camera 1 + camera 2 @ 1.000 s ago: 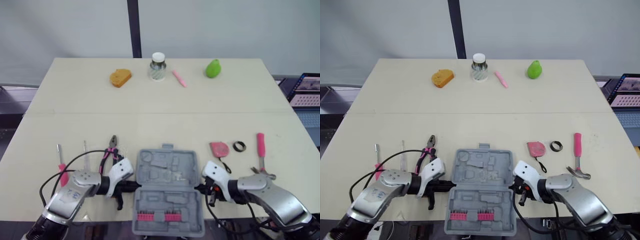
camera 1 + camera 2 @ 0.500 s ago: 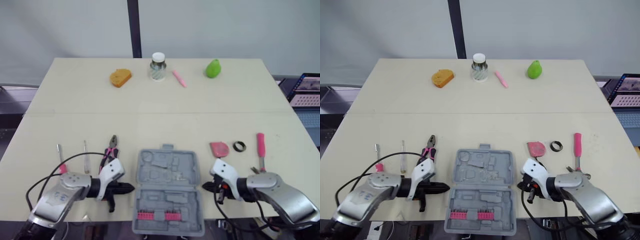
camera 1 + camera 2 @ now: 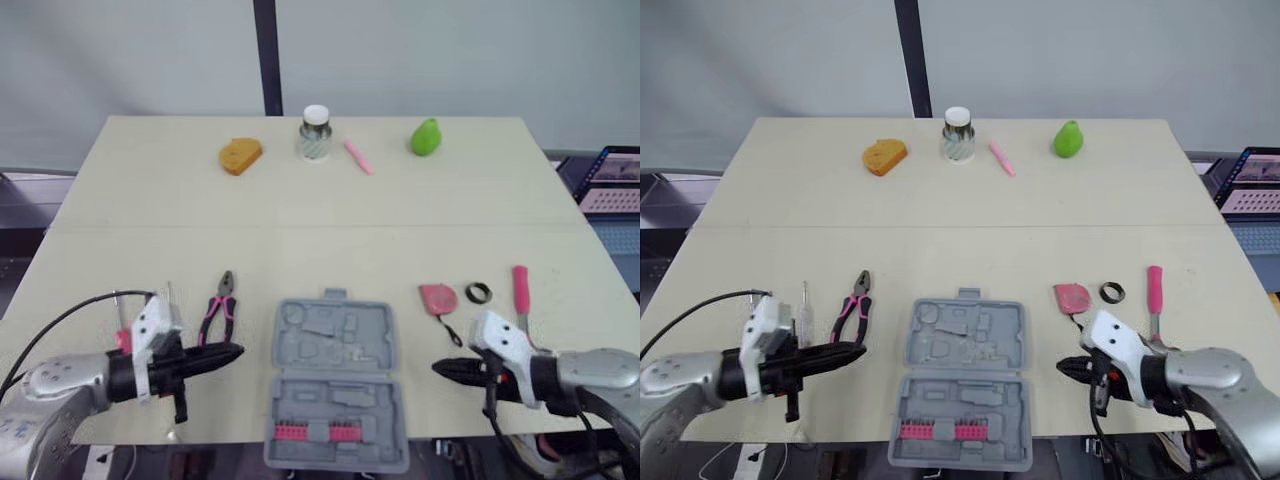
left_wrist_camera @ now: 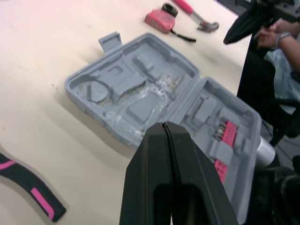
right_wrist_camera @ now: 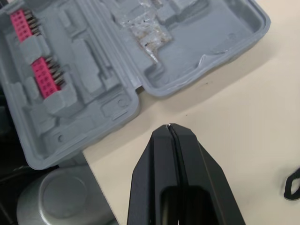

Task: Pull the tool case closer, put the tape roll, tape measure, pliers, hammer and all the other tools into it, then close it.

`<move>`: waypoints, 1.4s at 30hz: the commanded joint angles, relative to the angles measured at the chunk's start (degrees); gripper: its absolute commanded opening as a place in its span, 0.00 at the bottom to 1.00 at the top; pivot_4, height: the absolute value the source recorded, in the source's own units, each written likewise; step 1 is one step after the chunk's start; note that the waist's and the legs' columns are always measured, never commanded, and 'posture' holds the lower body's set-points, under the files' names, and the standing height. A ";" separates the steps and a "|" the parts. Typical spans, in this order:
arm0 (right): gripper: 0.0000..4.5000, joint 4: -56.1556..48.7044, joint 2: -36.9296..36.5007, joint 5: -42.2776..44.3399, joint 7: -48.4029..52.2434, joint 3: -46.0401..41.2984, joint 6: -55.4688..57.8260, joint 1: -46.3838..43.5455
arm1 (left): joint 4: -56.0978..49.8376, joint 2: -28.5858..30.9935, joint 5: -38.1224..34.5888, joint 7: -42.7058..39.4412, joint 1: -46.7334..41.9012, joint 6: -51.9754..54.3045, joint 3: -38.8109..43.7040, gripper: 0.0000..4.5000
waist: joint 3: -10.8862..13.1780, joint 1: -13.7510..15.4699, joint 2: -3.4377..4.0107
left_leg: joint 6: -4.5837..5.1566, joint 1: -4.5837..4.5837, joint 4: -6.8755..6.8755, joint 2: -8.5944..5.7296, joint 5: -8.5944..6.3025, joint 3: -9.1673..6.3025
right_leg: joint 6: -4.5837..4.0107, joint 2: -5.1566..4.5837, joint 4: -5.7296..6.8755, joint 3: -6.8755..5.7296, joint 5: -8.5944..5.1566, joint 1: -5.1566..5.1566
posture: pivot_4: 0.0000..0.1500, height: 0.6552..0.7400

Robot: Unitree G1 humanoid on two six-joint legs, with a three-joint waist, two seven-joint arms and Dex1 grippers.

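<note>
Grey moulded plastic tool case (image 3: 336,384)

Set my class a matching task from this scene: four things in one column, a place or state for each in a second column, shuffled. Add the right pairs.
Column one:
1. tool case
2. pliers
3. hammer
4. jar

Column two:
A. at the far edge of the table
B. lying open at the near edge
C. just to the robot's left of the case
D. to the robot's right of the case, pink handle

Pairs: 1-B, 2-C, 3-D, 4-A
</note>
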 commanded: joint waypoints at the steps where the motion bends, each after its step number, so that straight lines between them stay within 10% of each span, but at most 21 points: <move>1: 0.00 -2.70 0.91 1.83 2.02 -6.14 -2.98 3.50 | -3.81 -0.52 -3.59 -1.82 4.39 -2.75 5.64 0.00 | 0.00 0.04 -0.01 | 0.00 0.03 0.00 0.00 0.00 -0.01 | 0.01 0.00 -0.03 0.00 0.01 0.06 | 1.00 0.47; 18: 0.00 2.52 6.28 -2.49 3.52 -11.64 -14.43 15.46 | 7.02 -11.18 6.63 -10.10 24.75 -35.11 10.29 0.00 | -0.01 0.07 -0.02 | 0.13 0.12 0.02 0.03 -0.16 0.07 | -0.02 -0.04 -0.24 0.01 -0.01 0.05 | 1.00 0.47; 37: 0.00 3.31 6.62 -2.54 1.10 -5.51 -11.51 12.83 | 3.73 -9.35 5.06 -3.80 24.09 -31.11 6.90 0.00 | -0.02 -0.03 -0.02 | 0.14 0.12 0.05 0.06 -0.27 0.04 | -0.04 -0.09 -0.26 0.10 -0.02 0.08 | 1.00 0.47; 42: 0.12 2.85 6.23 -1.74 1.06 -5.20 -9.55 11.98 | 1.78 -7.92 4.44 -2.52 24.10 -27.73 6.16 0.40 | -0.02 -0.05 -0.01 | 0.14 0.13 0.05 0.07 -0.27 0.04 | -0.05 -0.07 -0.24 0.08 -0.03 0.07 | 1.00 0.47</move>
